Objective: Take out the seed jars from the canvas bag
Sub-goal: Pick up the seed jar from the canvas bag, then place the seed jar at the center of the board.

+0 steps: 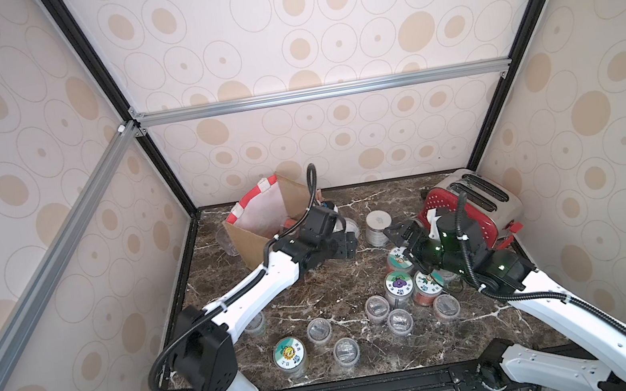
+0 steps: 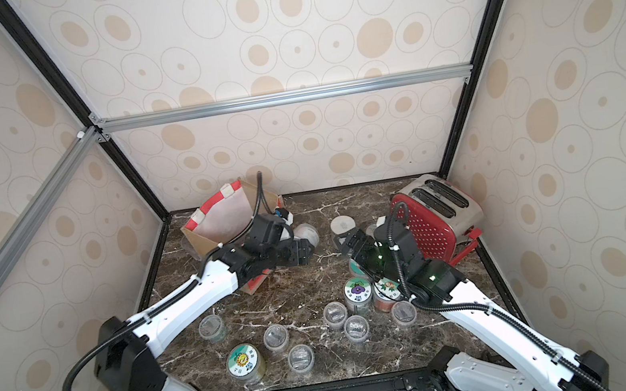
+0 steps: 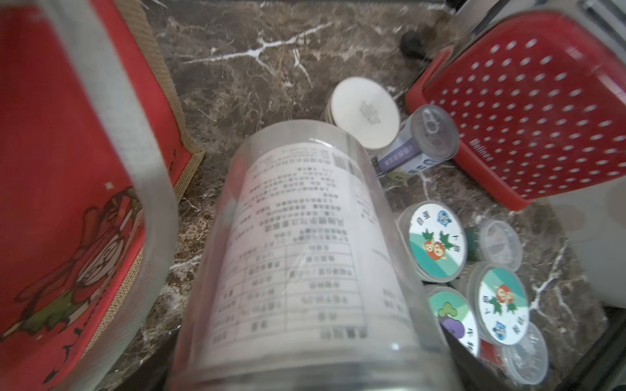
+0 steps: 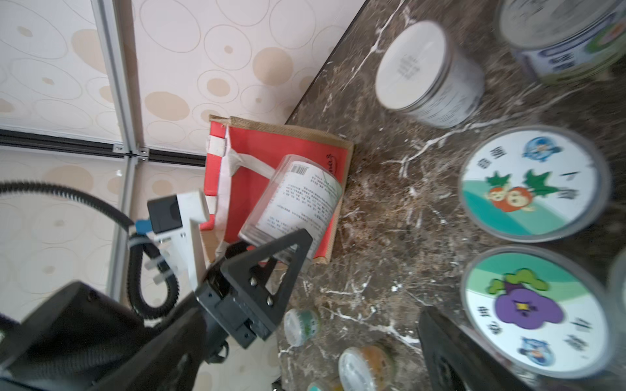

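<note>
Bag (image 1: 252, 247) stands at the back-left corner of the worktop (image 1: 317, 288), mouth open, white lining showing in both top views. Its inside is partly hidden by the L arm (image 1: 265, 279), which reaches to the bag's right side.

L jaws are clamped on a tall clear jar (image 4: 298, 199) w/ a printed paper label, gripping it near one end. The jar is tilted and outside the bag, just beside the red side panel, btwn the bag and a white-lidded jar (image 1: 377, 222). Can't tell if the held jar touches the worktop.

R arm (image 1: 458, 250) comes in from front right. R jaws are spread wide w/ nothing btwn them, just beside the white-lidded jar and in front of the red toaster (image 1: 472, 202).

Out on the worktop, mid-right, close under the R arm:
- purple-sticker jar (image 1: 399, 283)
- orange-sticker jar (image 4: 528, 182)

Nearer the front:
- sun-sticker jar (image 1: 289, 353), standing apart from the others
- several small clear-lidded cups (image 1: 319, 330), scattered and upright

A tin (image 3: 430, 138) w/ a blue label sits btwn the white-lidded jar and the toaster.
</note>
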